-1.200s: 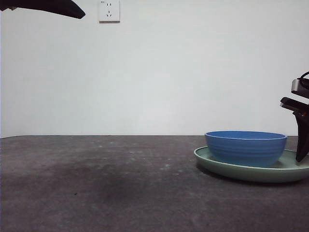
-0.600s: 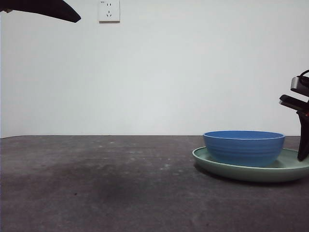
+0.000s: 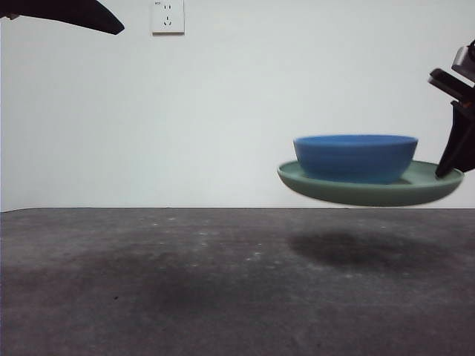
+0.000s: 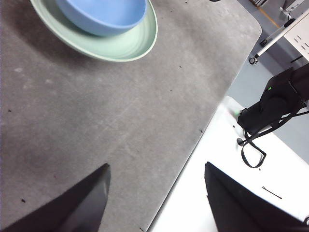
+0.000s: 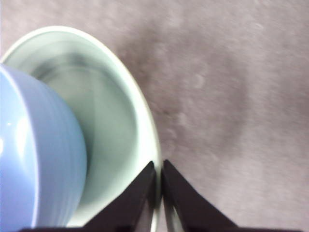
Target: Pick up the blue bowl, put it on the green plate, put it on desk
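Now the right gripper [image 5: 158,193], clamped on the plate's [image 3: 356,191] rim, should keep it level above the desk [image 3: 185,282] so the bowl [image 3: 355,157] doesn't slide; left gripper [image 4: 154,193] waits open.

A plain white wall [image 3: 245,104] rises behind the dark grey-brown, mottled worktop [image 3: 185,282], with a white power socket [image 3: 168,16] set high on it. Beyond the worktop's rounded edge lie a white surface [image 4: 251,183], a black device with a cable [image 4: 275,104], and grey floor [image 4: 285,58].
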`<state>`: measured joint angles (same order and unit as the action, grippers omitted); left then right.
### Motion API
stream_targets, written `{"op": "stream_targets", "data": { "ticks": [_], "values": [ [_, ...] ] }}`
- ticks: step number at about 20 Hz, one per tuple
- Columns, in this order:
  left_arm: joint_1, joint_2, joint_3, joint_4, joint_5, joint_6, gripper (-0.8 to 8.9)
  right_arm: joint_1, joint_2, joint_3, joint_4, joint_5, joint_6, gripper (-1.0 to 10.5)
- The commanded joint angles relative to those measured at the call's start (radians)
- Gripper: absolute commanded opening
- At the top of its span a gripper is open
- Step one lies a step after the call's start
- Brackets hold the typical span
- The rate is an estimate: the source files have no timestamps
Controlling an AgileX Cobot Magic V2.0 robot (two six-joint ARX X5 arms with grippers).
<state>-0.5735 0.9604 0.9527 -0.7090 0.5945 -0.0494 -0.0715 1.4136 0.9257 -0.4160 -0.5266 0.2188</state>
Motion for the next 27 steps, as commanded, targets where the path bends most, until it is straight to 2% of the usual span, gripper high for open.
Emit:
{"op": "stream_targets", "data": {
  "ticks": [1,3,9,13,17,22,27],
  "values": [
    [-0.008,0.006,0.008,0.006,0.005,0.012,3.12,0.036,-0.01,0.008,0.027,-0.023,0.066,0.1],
    [-0.008,0.006,0.008,0.006,0.005,0.012,3.12,0.088,-0.01,0.008,0.047,-0.021,0.093,0.1],
    [-0.008,0.006,0.008,0.006,0.005,0.012,3.12,0.301,0.004,0.008,0.154,0.092,0.188,0.1],
    [-0.008,0.006,0.008,0.006,0.005,0.017,3.12,0.384,0.079,0.015,0.221,0.117,0.24,0.1],
    [-0.008,0.006,0.008,0.004,0.005,0.02,3.12,0.418,0.182,0.019,0.291,0.151,0.264,0.1],
    [-0.008,0.006,0.008,-0.004,0.005,0.019,3.12,0.421,0.298,0.021,0.343,0.15,0.279,0.1],
    [-0.008,0.006,0.008,-0.009,0.005,0.02,3.12,0.422,0.332,0.021,0.36,0.15,0.279,0.1]
  ]
}}
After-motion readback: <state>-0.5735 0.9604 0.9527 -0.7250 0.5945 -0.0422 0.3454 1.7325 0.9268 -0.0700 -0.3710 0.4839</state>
